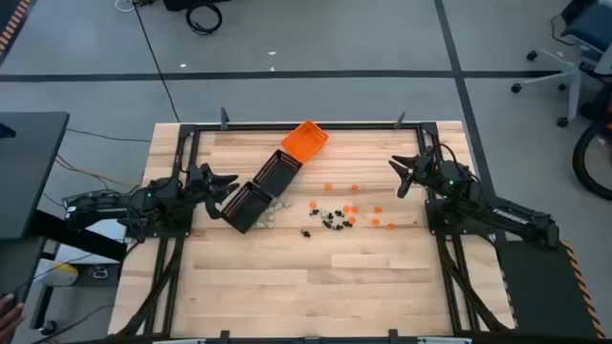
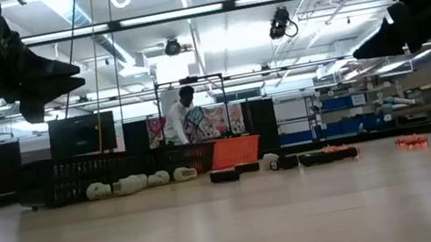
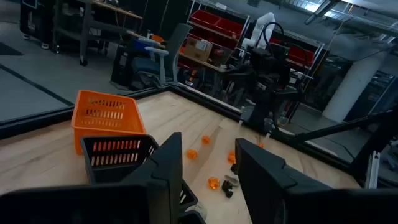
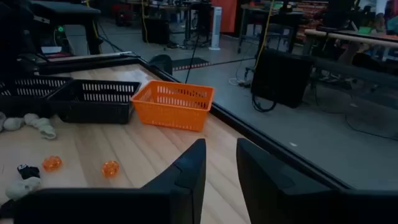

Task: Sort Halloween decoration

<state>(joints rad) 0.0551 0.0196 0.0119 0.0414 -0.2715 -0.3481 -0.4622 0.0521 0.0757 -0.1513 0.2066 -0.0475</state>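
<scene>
The Halloween decoration lies loose on the wooden table: orange trinkets (image 1: 352, 208), black ones (image 1: 333, 222) and whitish ones (image 1: 272, 213) beside the near black tray (image 1: 247, 205). In the low view they rest on the tabletop: whitish (image 2: 133, 184), black (image 2: 233, 172), orange (image 2: 411, 141). My left gripper (image 1: 228, 182) hovers at the table's left by the black trays, open (image 3: 208, 146), with nothing between its fingers. At the far right, my right gripper (image 1: 400, 174) also hangs above the table, open (image 4: 221, 146) and empty.
An orange tray (image 1: 305, 139) stands at the far edge, with a second black tray (image 1: 278, 172) between it and the near black one; the three form a slanted row. A black frame (image 1: 316, 126) borders the table. A person (image 2: 182, 113) stands in the room behind.
</scene>
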